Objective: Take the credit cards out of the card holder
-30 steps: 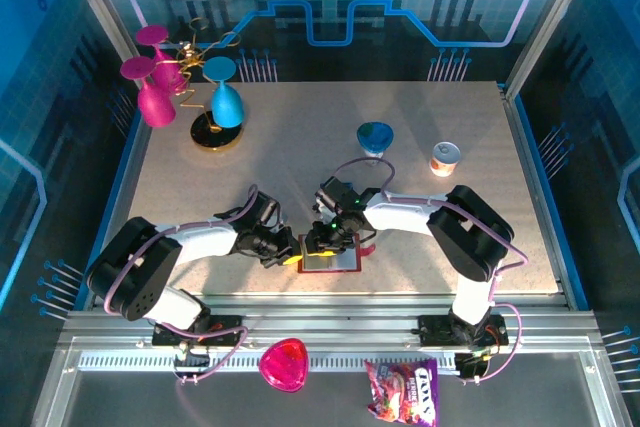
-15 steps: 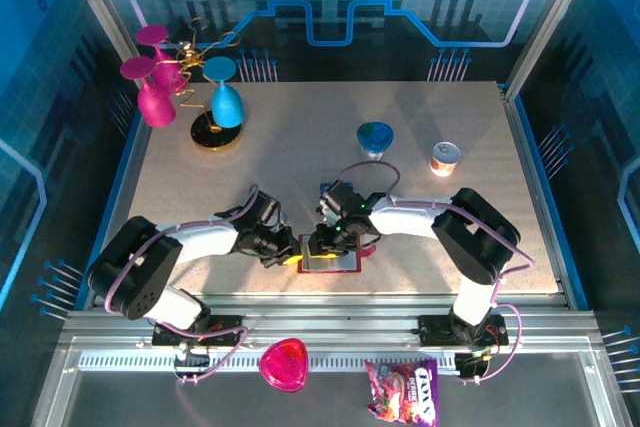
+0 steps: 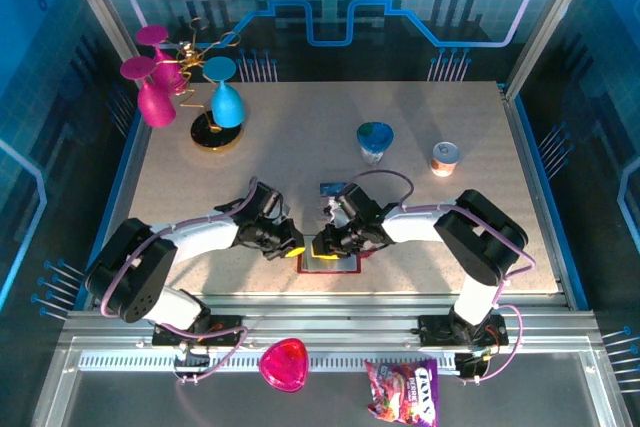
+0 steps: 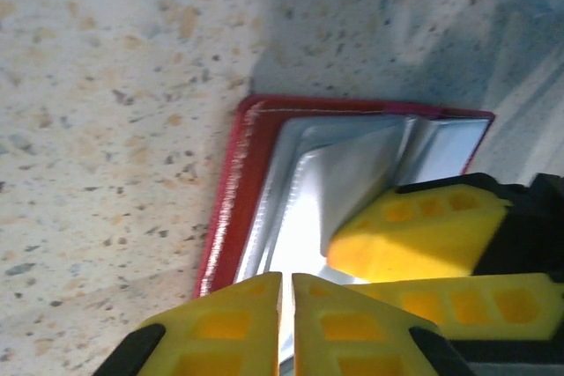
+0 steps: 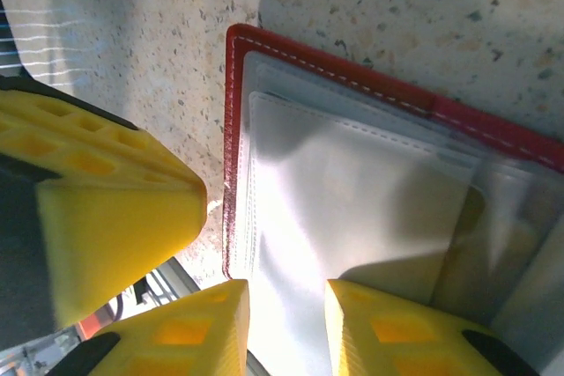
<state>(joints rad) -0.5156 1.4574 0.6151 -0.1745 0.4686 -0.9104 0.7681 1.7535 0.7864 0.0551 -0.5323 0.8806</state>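
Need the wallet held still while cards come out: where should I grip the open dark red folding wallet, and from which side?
On the open dark red folding wallet, probably the bare stitched border near a corner, approached from above over the speckled table: it lies flat, and grey clear pockets cover everything inside that rim.

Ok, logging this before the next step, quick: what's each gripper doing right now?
Left gripper: shut, at the edge of the card holder; whether it pinches anything cannot be told.
Right gripper: open, fingers partly apart over the holder's pocket, holding nothing.
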